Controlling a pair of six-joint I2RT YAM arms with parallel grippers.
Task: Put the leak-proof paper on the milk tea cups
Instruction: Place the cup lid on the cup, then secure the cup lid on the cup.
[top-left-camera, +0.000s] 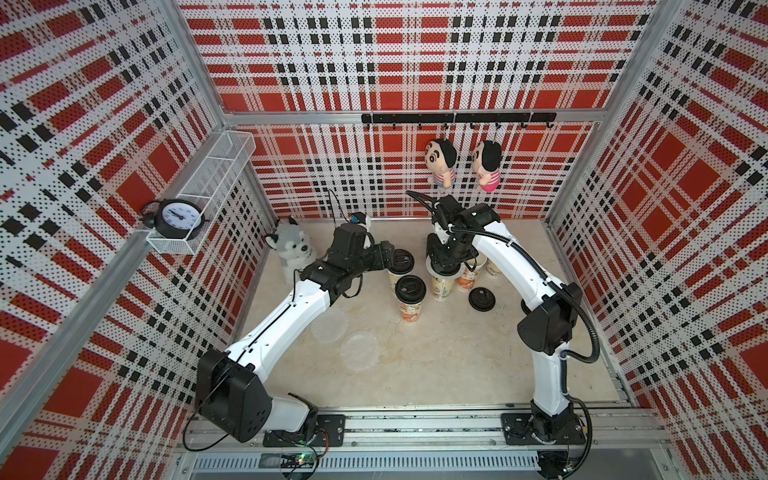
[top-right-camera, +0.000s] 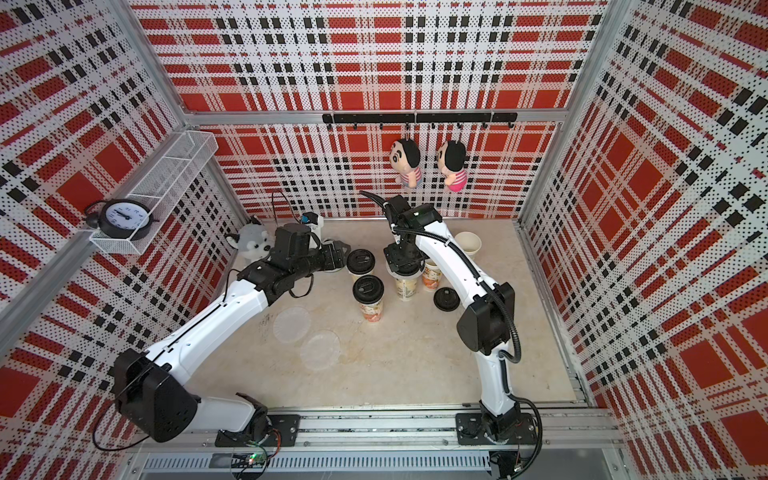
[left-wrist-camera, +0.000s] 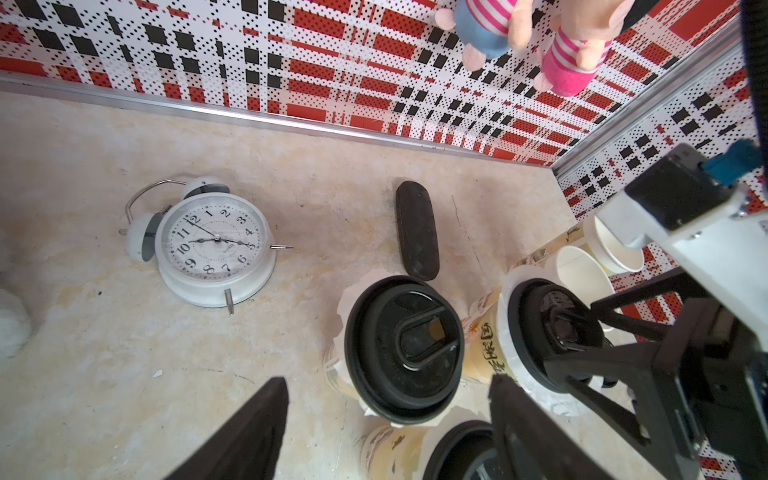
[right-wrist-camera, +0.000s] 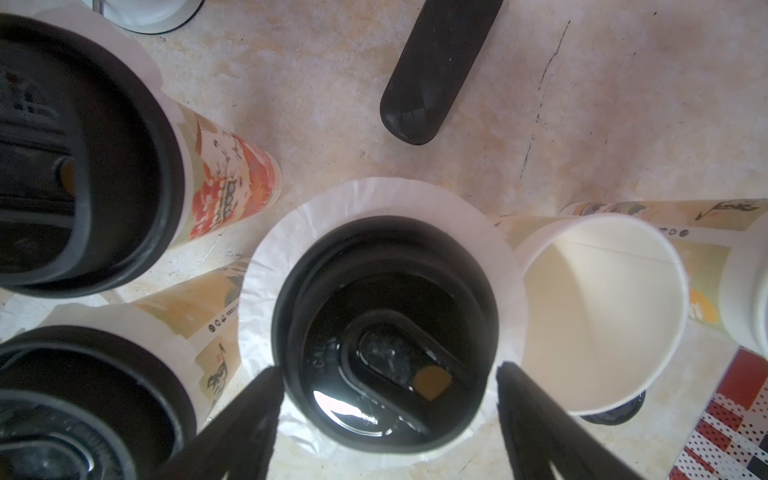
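My right gripper (right-wrist-camera: 387, 368) stands open astride a black lid (right-wrist-camera: 384, 328) that sits on a sheet of leak-proof paper (right-wrist-camera: 374, 199) over a milk tea cup (top-left-camera: 441, 289); one finger touches the lid's rim and the other is apart from it. Beside it stand two lidded cups (top-left-camera: 410, 309) (top-left-camera: 400, 276) with paper under their lids and two uncovered cups (right-wrist-camera: 602, 311) (top-right-camera: 467, 245). Two loose sheets of paper (top-left-camera: 328, 324) (top-left-camera: 359, 349) lie flat on the table. My left gripper (left-wrist-camera: 389, 379) hangs open and holds nothing, just left of the far lidded cup (left-wrist-camera: 403, 345).
A loose black lid (top-left-camera: 482, 298) lies right of the cups. A white alarm clock (left-wrist-camera: 216, 245) and a black oblong case (left-wrist-camera: 417, 230) lie near the back wall. A husky plush (top-left-camera: 291, 249) sits at the back left. Two dolls (top-left-camera: 440, 162) hang on the wall.
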